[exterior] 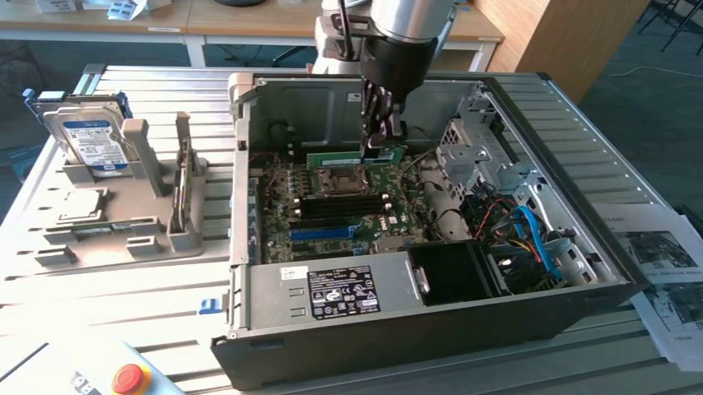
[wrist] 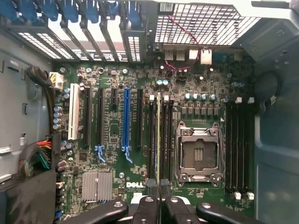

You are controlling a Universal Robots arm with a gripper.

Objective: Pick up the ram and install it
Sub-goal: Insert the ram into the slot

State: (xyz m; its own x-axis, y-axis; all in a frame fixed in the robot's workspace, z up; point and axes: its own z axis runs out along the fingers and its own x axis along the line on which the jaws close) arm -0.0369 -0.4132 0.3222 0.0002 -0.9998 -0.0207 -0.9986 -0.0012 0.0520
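Exterior view: the fingers (exterior: 383, 123) reach down into the open computer case (exterior: 439, 337) on the bench (exterior: 165, 280), clamped on the ram (exterior: 342, 154), which stands on edge over the motherboard (exterior: 288, 216), toward the wall opposite the power supply (exterior: 329, 292). Drive cage (exterior: 483, 156) stands near, at the exterior view's right. Wrist view: the ram (wrist: 159, 135), seen edge-on, runs along the black memory slots (wrist: 167, 135), just beside the CPU socket (wrist: 196, 154), well apart from the blue expansion slot (wrist: 126, 121)
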